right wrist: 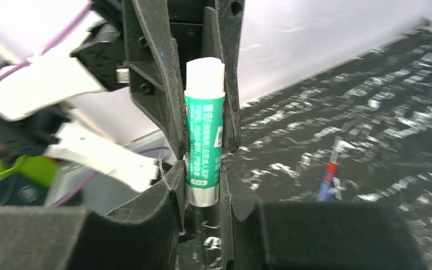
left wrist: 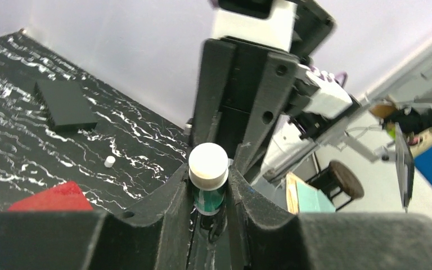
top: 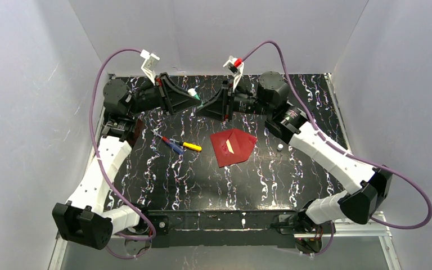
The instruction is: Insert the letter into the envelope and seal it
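The dark red envelope (top: 233, 147) lies flat mid-table, and a small pale sliver shows at its middle. The rest of the letter is hidden. A corner of the envelope shows in the left wrist view (left wrist: 50, 198). Both grippers meet above the back of the table on one green glue stick (right wrist: 205, 132). My left gripper (top: 196, 95) is shut on its white-topped end (left wrist: 208, 163). My right gripper (top: 209, 106) is shut on its silver lower end (right wrist: 202, 194). The stick is held in the air, well behind the envelope.
A blue-and-red tool and a yellow-handled one (top: 179, 145) lie left of the envelope; the blue-and-red one also shows in the right wrist view (right wrist: 327, 179). A small white cylinder (top: 280, 147) lies right of it. A black flat block (left wrist: 64, 104) lies further off. Grey walls enclose the table.
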Available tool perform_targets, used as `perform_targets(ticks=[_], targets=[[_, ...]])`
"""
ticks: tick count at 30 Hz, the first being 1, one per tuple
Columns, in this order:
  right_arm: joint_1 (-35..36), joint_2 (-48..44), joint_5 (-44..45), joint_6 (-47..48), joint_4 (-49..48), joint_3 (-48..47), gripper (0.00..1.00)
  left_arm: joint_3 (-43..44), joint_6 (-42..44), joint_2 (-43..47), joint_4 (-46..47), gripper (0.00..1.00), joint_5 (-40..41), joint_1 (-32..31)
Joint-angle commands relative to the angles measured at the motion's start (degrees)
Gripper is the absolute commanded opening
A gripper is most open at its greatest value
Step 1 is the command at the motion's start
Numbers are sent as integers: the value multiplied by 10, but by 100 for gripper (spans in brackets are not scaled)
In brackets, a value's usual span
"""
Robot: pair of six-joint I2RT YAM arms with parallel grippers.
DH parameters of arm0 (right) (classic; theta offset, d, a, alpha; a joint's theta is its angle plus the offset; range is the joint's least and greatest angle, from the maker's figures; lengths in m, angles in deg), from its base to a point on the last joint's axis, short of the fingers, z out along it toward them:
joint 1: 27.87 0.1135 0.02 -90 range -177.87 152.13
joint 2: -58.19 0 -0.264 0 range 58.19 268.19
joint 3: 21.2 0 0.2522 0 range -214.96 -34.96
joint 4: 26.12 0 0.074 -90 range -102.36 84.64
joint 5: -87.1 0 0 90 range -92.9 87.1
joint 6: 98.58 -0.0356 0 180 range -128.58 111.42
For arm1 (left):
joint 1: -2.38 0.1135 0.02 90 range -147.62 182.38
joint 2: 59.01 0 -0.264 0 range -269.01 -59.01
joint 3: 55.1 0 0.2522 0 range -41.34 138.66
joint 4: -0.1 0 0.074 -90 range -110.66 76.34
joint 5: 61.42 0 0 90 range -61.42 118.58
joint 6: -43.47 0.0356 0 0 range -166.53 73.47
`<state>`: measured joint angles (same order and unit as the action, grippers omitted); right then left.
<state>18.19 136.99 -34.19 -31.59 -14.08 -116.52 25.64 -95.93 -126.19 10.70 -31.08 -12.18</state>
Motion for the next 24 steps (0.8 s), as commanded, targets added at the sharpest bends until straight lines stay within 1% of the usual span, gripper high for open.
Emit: perform_targets(ticks=[1,3,7,9,12,16,17,18,19,20,21,22,23,24], targets=[[20,5,-240,-117,-182,-14,1,39,5,19,88,0,-83,-3],[20,4,-268,-170,-251,2,1,44,-3,21,98,0,-94,-3],[20,4,-289,-203,-293,6,1,43,-15,30,117,0,-109,-3],[20,8,-298,-238,-340,10,1,44,-26,34,130,0,-116,-4],[20,14,-311,-294,-406,11,1,47,-58,34,173,0,-125,-3],[21,19,-321,-315,-427,6,1,50,-123,25,257,0,-124,-3],[21,19,-317,-314,-423,4,9,52,-134,24,266,0,-117,-3],[21,18,-308,-302,-405,0,30,52,-138,23,268,0,-103,-3],[21,15,-289,-270,-363,-6,49,50,-137,24,259,0,-81,-4],[21,8,-261,-210,-259,-19,64,47,-132,25,248,0,-54,-3],[21,0,-210,-141,-169,-28,76,40,-132,26,238,0,-20,-3],[21,-10,-149,-84,-104,-33,82,28,-136,27,230,0,13,-4],[21,-18,-80,-50,-71,-30,86,16,-138,29,224,0,43,-4],[21,-27,-34,-35,-57,-22,87,5,-133,33,209,0,70,-4]])
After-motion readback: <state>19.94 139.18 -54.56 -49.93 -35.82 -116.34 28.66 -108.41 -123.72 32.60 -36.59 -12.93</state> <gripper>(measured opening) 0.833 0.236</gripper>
